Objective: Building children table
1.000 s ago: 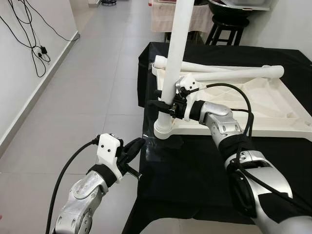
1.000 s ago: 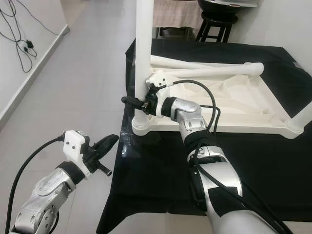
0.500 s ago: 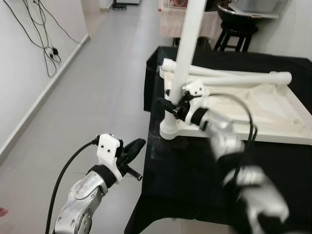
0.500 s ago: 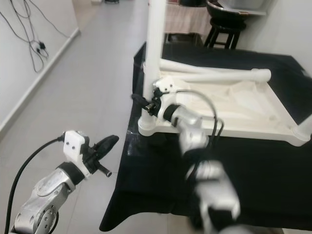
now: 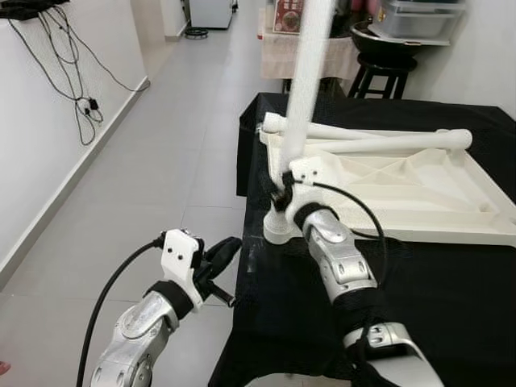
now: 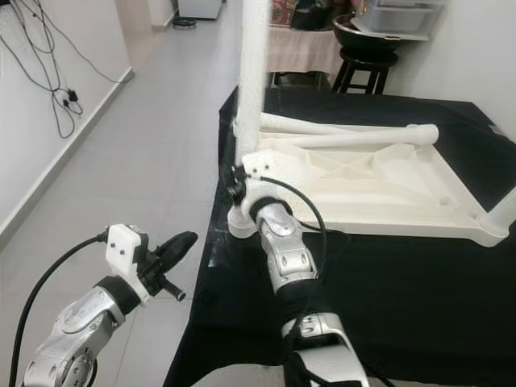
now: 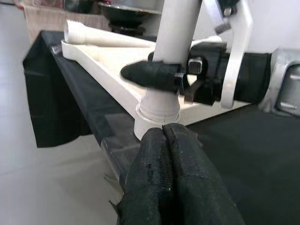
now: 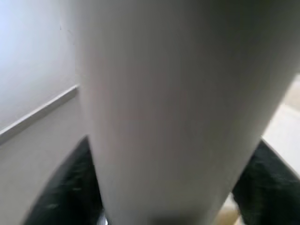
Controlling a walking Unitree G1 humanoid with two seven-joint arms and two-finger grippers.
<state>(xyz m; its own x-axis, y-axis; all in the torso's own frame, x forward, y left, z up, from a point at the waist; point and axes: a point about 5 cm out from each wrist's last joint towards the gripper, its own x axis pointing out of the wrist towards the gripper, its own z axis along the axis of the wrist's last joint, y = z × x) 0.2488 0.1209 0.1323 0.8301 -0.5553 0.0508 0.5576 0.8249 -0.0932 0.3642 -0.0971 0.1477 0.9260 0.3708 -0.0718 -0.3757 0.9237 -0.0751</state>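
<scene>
A white children's table top [image 5: 419,185] lies upside down on a black-clothed table. One white leg [image 5: 305,89] stands upright in the near-left corner socket [image 7: 157,115]. My right gripper [image 5: 274,187] is shut on this leg just above the socket, and the leg [image 8: 168,108] looms close in the right wrist view. Two loose white legs [image 5: 379,141] lie across the far side of the top. Off the table's left edge, above the floor, my left gripper [image 5: 226,248] is shut on nothing, its fingers [image 7: 164,154] pointing at the socket.
Black cloth [image 5: 451,298] covers the table's near part. A black stool [image 5: 379,68] and a cloth-draped table stand behind. Grey floor stretches to the left, with cables [image 5: 81,105] hanging on the white wall. Another white leg [image 6: 500,214] rises at the top's near-right corner.
The camera has shifted. My right forearm has swung from the right side round to the near side of the leg, gripper still on it. The left arm has hardly moved.
</scene>
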